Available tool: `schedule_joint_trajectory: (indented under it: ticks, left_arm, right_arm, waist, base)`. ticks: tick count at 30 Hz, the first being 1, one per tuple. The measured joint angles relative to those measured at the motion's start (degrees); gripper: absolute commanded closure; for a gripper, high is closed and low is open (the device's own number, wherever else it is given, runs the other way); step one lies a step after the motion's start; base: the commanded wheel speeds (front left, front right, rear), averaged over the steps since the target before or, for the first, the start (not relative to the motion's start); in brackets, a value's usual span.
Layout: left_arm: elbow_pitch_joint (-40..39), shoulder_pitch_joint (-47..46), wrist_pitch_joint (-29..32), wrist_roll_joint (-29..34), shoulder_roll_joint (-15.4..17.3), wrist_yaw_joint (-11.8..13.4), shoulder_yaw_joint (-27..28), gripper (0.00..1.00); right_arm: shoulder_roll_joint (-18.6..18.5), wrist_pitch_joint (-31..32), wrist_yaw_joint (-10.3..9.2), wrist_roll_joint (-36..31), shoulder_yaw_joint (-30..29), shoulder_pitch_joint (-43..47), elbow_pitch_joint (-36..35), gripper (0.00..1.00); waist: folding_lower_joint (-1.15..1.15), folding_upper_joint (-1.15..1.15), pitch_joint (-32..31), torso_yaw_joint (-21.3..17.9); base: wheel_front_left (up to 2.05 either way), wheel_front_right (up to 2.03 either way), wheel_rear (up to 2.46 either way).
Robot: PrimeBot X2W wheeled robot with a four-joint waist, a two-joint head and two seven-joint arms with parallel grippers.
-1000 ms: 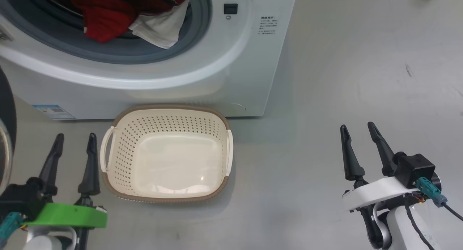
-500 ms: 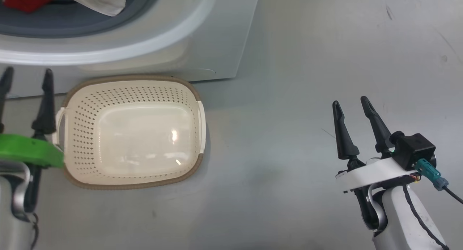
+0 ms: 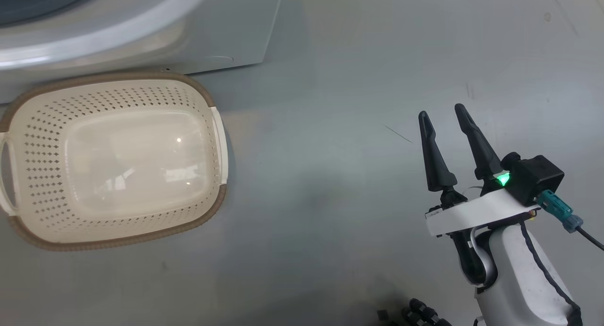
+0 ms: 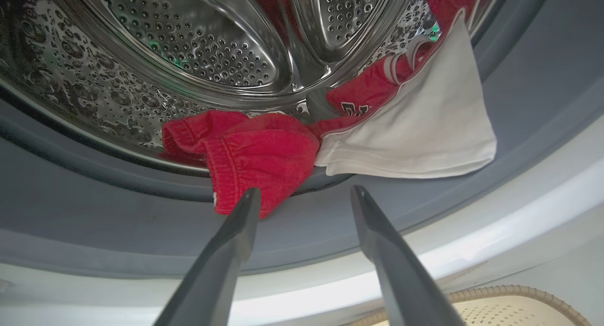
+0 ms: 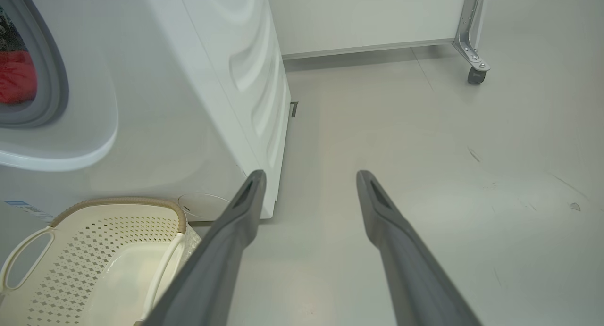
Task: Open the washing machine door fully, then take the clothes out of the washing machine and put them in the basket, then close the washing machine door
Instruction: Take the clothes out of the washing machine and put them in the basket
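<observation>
Clothes (image 4: 264, 151) lie in the washing machine (image 5: 188, 104), red and white pieces draped over its grey lip at the centre of the left wrist view. The mouth is uncovered, so opening looks done. The basket (image 3: 118, 243), at the head view's left, holds nothing. The left tool (image 4: 304, 194) is spread just below the red piece, and the right tool (image 3: 440, 110) is spread and empty. Unloading and closing remain.

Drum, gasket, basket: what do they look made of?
Drum: likely stainless steel, mirror-bright, with punched holes and reflections.
Gasket: matte grey with no glare, probably rubber.
Basket: glossy cream plastic, judging by the glare on its floor and the even perforations. Its brown woven-look edge may be moulded too.
</observation>
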Motion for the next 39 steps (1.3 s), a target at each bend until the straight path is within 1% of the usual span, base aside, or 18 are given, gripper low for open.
schedule_joint_trajectory:
  ticks: [6, 11, 15, 17, 21, 27, 34, 35, 36, 37, 39]
  left_arm:
    - [3.0, -5.8, 2.8, 2.1, 2.0, 0.8, -0.1, 0.00]
    - [5.5, -10.2, 4.7, 2.9, 2.3, 0.9, -0.7, 0.00]
    - [7.3, -13.9, 6.3, 4.1, 2.7, 1.7, -1.3, 0.00]
    - [8.3, -15.3, 7.0, 5.9, 4.0, 2.3, -1.6, 0.00]
    - [10.6, -17.4, 8.1, 8.0, 6.3, 2.4, -2.5, 0.00]
    - [14.4, -20.1, 9.5, 10.1, 7.1, 2.4, -3.8, 0.00]
    - [16.9, -22.6, 10.4, 10.2, 7.2, 2.4, -4.6, 0.00]
    - [17.6, -23.3, 10.4, 10.2, 7.0, 2.4, -4.6, 0.07]
    - [17.6, -23.3, 10.4, 10.2, 7.0, 2.4, -4.6, 0.67]
    - [17.9, -23.8, 10.4, 10.2, 6.9, 2.4, -4.7, 1.00]
    - [18.5, -24.4, 10.3, 10.2, 6.5, 2.4, -4.8, 1.00]
  right_arm:
    - [0.1, 0.0, -0.11, 1.6, 1.5, -1.1, -0.3, 0.00]
    - [0.1, 0.0, -0.96, 2.3, 1.9, -2.1, -0.5, 0.00]
    - [0.1, 0.0, -1.13, 2.4, 2.1, -2.7, -0.7, 0.00]
    - [0.1, 0.0, -1.13, 2.4, 2.7, -3.3, -0.8, 0.00]
    - [0.1, 0.0, -1.62, 3.1, 3.2, -4.4, -1.2, 0.00]
    - [0.1, -0.1, -2.04, 3.6, 3.4, -4.4, -1.2, 0.00]
    - [0.1, -0.2, -2.36, 3.8, 3.7, -4.7, -1.2, 0.00]
    - [0.1, -0.2, -2.48, 3.8, 3.7, -5.1, -1.2, 0.00]
    - [0.1, -0.2, -2.48, 3.8, 3.7, -5.1, -1.2, 0.00]
    - [0.1, -0.2, -2.48, 3.8, 3.7, -5.3, -1.2, 0.00]
    - [0.1, -0.2, -2.53, 3.8, 3.7, -5.5, -1.3, 0.00]
  waist:
    - [0.00, 0.00, 2.3, -1.9]
    - [0.00, 0.00, 3.9, -2.9]
    - [0.00, 0.00, 5.1, -3.3]
    - [0.00, 0.00, 5.7, -3.5]
    - [0.00, 0.00, 6.6, -3.8]
    - [0.00, 0.00, 7.3, -4.1]
    - [0.01, 0.00, 7.9, -4.1]
    - [0.00, 0.00, 8.1, -4.2]
    - [0.00, 0.00, 8.1, -4.2]
    - [0.00, 0.00, 8.1, -4.2]
    - [0.00, 0.00, 8.2, -4.2]
  base:
    - [0.00, 0.00, 0.00]
    - [0.00, 0.00, 0.00]
    - [0.00, 0.00, 0.00]
    - [0.00, 0.00, 0.00]
    - [0.00, 0.00, 0.00]
    - [0.00, 0.00, 0.00]
    - [0.00, 0.00, 0.00]
    - [0.00, 0.00, 0.00]
    - [0.00, 0.00, 0.00]
    - [0.00, 0.00, 0.00]
    - [0.00, 0.00, 0.00]
